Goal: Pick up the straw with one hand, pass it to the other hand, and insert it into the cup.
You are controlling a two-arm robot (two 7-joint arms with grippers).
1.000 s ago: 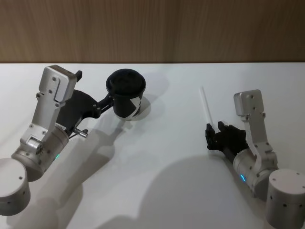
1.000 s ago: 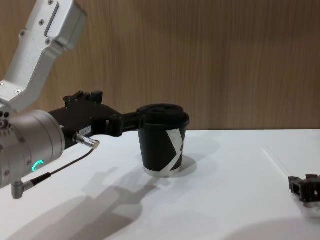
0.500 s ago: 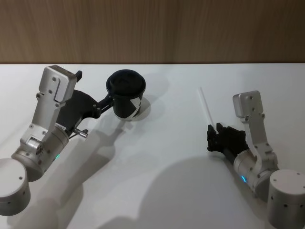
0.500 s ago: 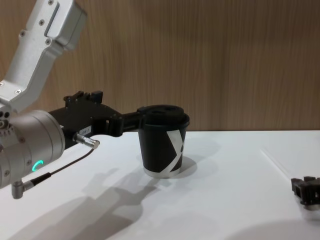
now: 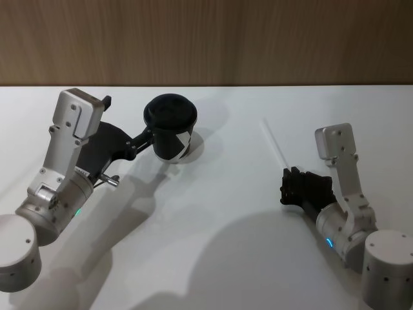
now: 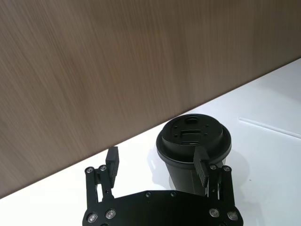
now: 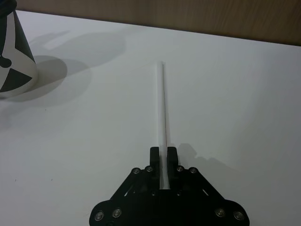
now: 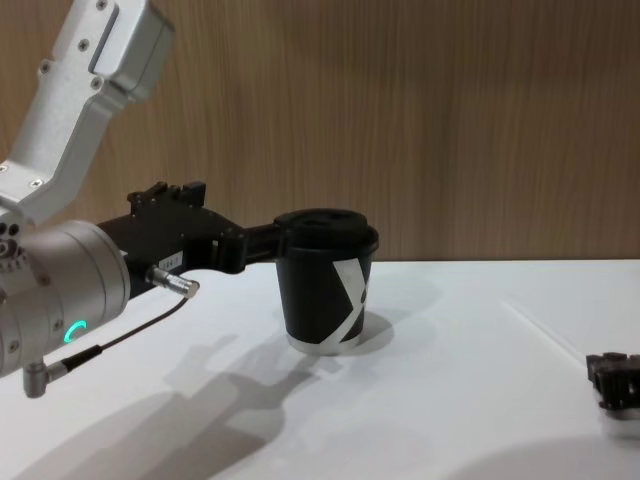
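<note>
The white table (image 5: 219, 219) runs back to a wood-panelled wall (image 5: 258, 39). My left gripper (image 6: 156, 162) is spread wide, one finger right at the side of the cup (image 5: 171, 126), which stands upright at the back left. My right gripper (image 7: 160, 154) is pinched tight on the near end of the straw (image 5: 273, 143), whose far end points towards the wall.

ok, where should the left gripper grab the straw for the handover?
Probably mid-length on the straw, left gripper coming from the side, jaws across the tube. The right gripper pinches only its near end, so the rest juts out free and straight.
</note>
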